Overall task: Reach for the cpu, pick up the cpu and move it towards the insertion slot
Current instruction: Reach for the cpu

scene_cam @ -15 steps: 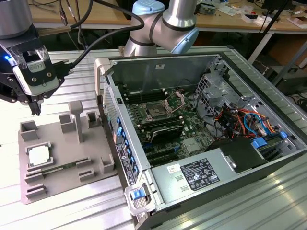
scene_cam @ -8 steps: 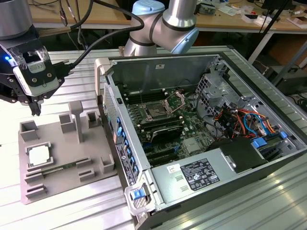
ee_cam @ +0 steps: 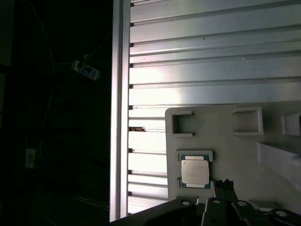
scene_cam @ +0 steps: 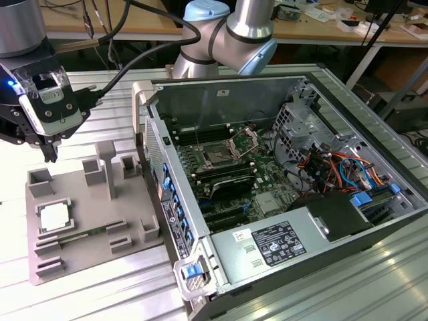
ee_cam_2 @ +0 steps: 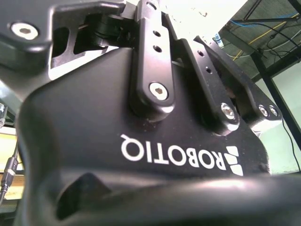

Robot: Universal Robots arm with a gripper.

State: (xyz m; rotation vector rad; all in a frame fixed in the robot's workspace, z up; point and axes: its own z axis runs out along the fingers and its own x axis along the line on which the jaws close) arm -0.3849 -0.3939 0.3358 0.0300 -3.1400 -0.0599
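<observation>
Ribbed aluminium table (scene_cam: 100, 294) and an open sheet-metal computer case (scene_cam: 221, 93), the insertion slot (scene_cam: 217, 158) square and dark on its green board. Beside it is a matte grey tray (scene_cam: 80, 200). The gripper (scene_cam: 50, 155) hovers above, fingertips pressed together, empty. The cpu (scene_cam: 53, 217), a silvery square, sits in its tray pocket.

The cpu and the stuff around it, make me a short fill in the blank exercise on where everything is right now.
1. The cpu rests on the grey ___, with the gripper hovering clear of it.
2. In the exterior view, the tray stands at the ___ of the open computer case.
3. The insertion slot sits on the ___ circuit board inside the case.

Missing words: tray; left; green.
</observation>
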